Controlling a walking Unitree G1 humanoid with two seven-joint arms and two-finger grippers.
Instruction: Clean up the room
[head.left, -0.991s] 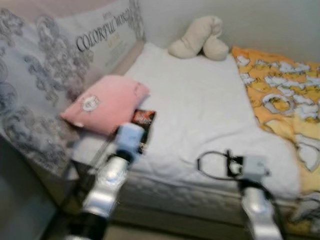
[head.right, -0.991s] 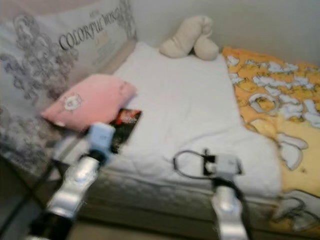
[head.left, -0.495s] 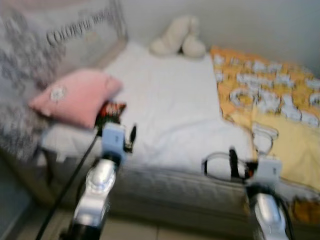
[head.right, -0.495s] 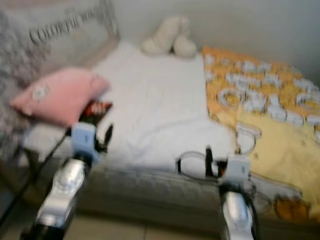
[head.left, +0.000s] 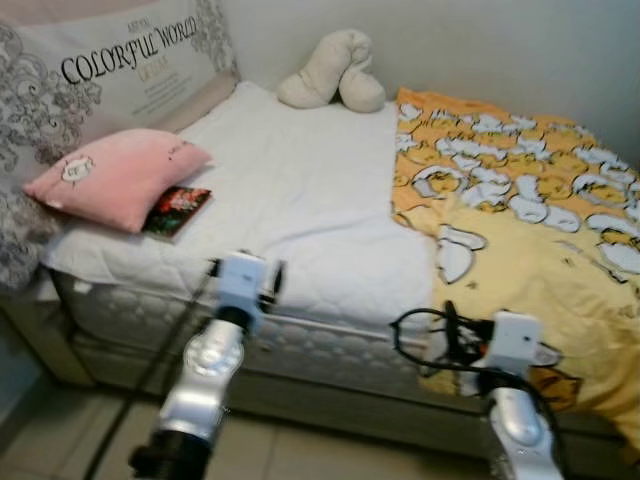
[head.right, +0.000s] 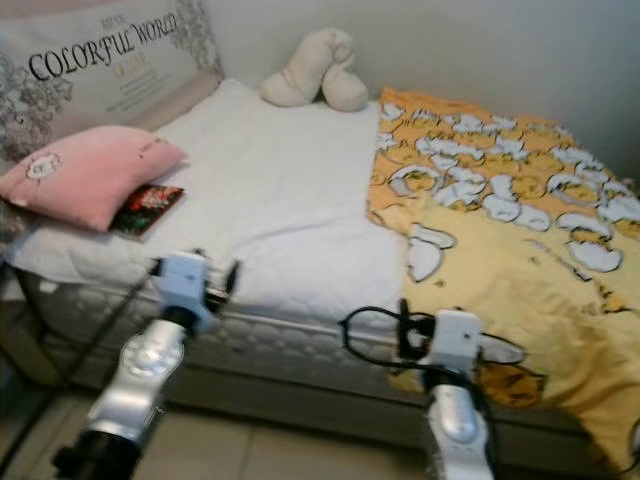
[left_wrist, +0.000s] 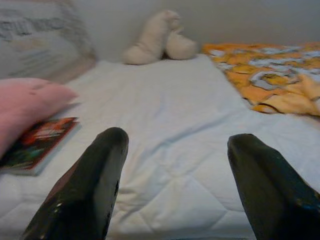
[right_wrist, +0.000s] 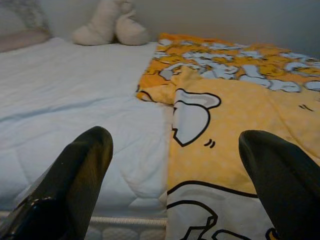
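A bed with a white quilted mattress (head.left: 300, 190) stands before me. On its left end lie a pink pillow (head.left: 115, 178) and, half under it, a dark book (head.left: 178, 210). A cream plush toy (head.left: 330, 70) rests against the far wall. An orange and yellow cartoon-print blanket (head.left: 530, 220) covers the right half, rumpled and hanging over the front edge. My left gripper (left_wrist: 172, 147) is open and empty, held at the mattress's front edge and facing the bare middle of the mattress. My right gripper (right_wrist: 175, 145) is open and empty, level with the seam between blanket and sheet.
A big grey-patterned cushion printed COLORFUL WORLD (head.left: 110, 70) leans at the head of the bed on the left. The bed frame's front side (head.left: 330, 385) is right before my arms. Tiled floor (head.left: 60, 440) lies below, and black cables loop at my right wrist.
The camera has swung right and back, bringing more of the blanket into view, and the blur is gone. Both arms stay raised before the bed's front edge.
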